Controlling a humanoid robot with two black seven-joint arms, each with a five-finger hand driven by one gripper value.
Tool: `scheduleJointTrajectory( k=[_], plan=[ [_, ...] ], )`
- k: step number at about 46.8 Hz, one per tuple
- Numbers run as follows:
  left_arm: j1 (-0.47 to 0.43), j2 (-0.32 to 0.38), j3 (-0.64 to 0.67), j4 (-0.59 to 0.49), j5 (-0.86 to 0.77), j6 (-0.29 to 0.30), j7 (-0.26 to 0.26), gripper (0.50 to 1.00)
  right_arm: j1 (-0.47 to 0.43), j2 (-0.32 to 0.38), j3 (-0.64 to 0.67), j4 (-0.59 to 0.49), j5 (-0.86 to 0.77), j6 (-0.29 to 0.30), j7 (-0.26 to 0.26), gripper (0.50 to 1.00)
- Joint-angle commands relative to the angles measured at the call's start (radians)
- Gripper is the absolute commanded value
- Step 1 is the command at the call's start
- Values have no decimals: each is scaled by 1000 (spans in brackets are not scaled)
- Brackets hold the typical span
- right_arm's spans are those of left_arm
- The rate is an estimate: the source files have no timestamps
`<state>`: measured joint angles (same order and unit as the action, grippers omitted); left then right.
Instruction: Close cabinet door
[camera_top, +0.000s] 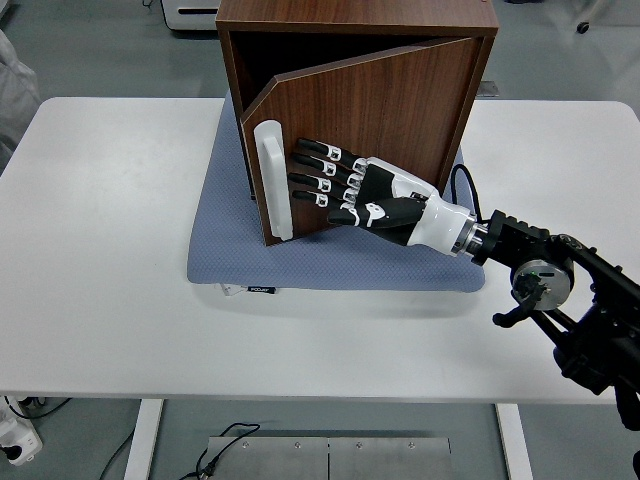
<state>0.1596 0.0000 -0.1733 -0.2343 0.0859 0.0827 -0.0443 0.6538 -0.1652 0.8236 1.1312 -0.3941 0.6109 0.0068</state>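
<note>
On the cabinet door (380, 120), my right hand (345, 185) lies flat and open, holding nothing. That door is almost shut. I should push gently beside the white handle (271, 180), straight in.

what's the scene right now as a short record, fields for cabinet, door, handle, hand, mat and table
cabinet: dark wood box, upright on the mat, front facing the camera
door: wood panel, hinged on the right, nearly shut, gap left at the top and left
handle: white bar, vertical, near the door's free edge
right hand: flat on the door face, fingers spread and pointing at the handle, gripping nothing
left hand: not in view
mat: blue-grey, under the cabinet
table: white
</note>
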Motion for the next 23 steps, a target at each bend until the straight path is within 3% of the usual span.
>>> scheduleJointTrajectory(
  k=[1,23],
  plan=[
    [0,0,0,0,0,-1,0,1000,9,18,0,-21,0,0,-4,1000],
    [0,0,0,0,0,-1,0,1000,50,99,0,-126,0,0,-30,1000]
  ],
)
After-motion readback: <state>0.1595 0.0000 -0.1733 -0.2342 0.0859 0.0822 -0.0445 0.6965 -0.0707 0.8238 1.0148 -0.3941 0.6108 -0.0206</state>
